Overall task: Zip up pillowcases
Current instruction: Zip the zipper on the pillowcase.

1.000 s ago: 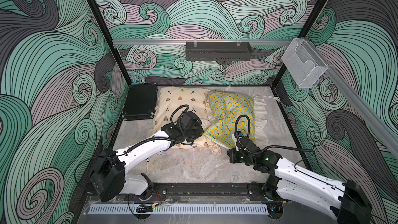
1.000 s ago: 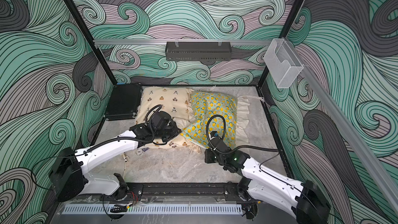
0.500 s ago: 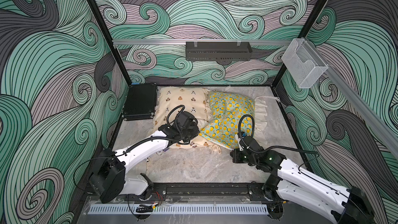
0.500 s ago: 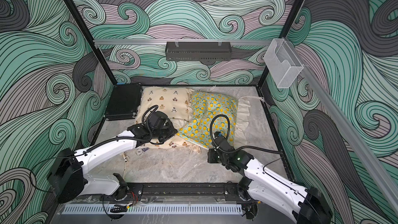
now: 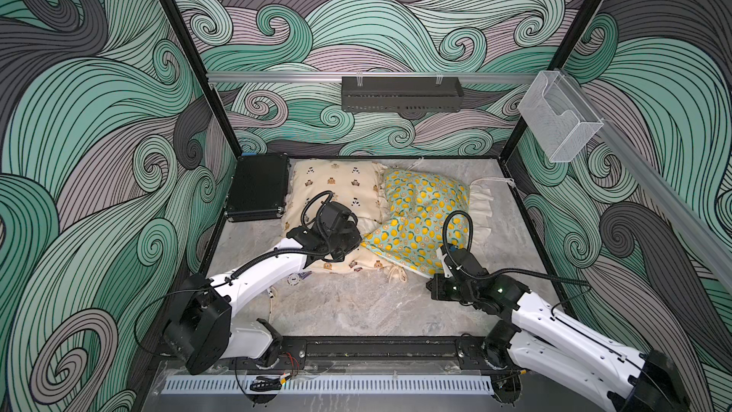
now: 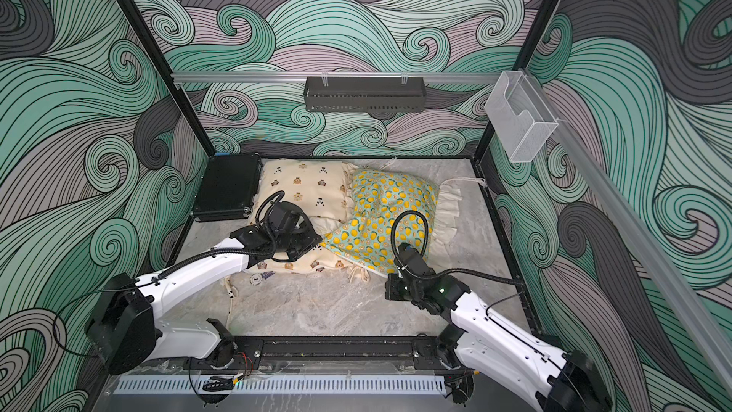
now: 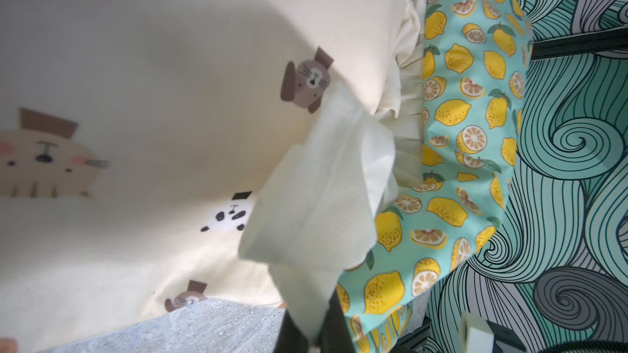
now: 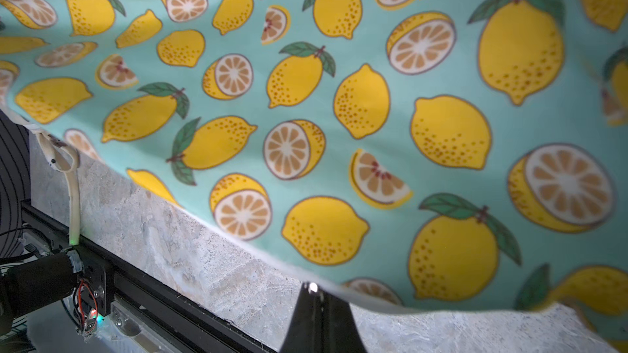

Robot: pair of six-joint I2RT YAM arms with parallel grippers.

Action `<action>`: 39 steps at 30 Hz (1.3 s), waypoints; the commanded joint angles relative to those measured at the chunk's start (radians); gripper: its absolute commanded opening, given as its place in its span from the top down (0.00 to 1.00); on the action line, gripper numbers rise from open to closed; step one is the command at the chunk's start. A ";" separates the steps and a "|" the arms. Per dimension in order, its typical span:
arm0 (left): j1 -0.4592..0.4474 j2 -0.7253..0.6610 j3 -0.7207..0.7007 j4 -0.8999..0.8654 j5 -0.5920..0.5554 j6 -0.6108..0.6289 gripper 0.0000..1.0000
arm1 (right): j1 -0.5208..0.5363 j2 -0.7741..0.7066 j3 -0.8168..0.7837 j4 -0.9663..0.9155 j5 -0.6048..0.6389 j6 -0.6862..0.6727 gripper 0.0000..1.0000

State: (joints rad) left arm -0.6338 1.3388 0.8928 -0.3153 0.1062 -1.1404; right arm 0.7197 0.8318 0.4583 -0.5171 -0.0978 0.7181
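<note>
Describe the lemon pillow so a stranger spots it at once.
On the marble table, a black case and two pillows line the back edge. The lemon pillow lies farthest from the case, right beside the cream pillow. It alone is teal with yellow lemons; its neighbour is cream with little animal faces.

Two white-shelled arms with black joints and black cabling.
The left arm [image 5: 257, 283] and right arm [image 5: 566, 340] have smooth white link covers dotted with small dark screw holes, blocky matte-black joint housings, and a ribbed black cable [image 5: 455, 227] looping at each wrist; a thinner black wire trails near each shoulder. A green light [image 5: 500, 289] glows on the right arm's black forearm housing. The left gripper [image 5: 357, 242] and right gripper [image 8: 314, 292] are black, the right one showing tapered fingers.
</note>
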 commanded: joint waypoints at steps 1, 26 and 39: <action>0.024 0.003 -0.003 -0.019 -0.011 0.024 1.00 | -0.013 -0.013 0.001 -0.053 -0.015 0.011 1.00; 0.152 0.024 0.023 -0.051 0.023 0.080 1.00 | -0.086 -0.074 -0.024 -0.148 -0.065 0.020 1.00; 0.173 0.026 0.025 -0.053 0.048 0.102 1.00 | -0.121 -0.097 -0.032 -0.186 -0.056 0.009 1.00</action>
State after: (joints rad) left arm -0.4770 1.3598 0.8917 -0.3454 0.1688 -1.0576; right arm 0.6083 0.7471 0.4309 -0.6563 -0.1654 0.7265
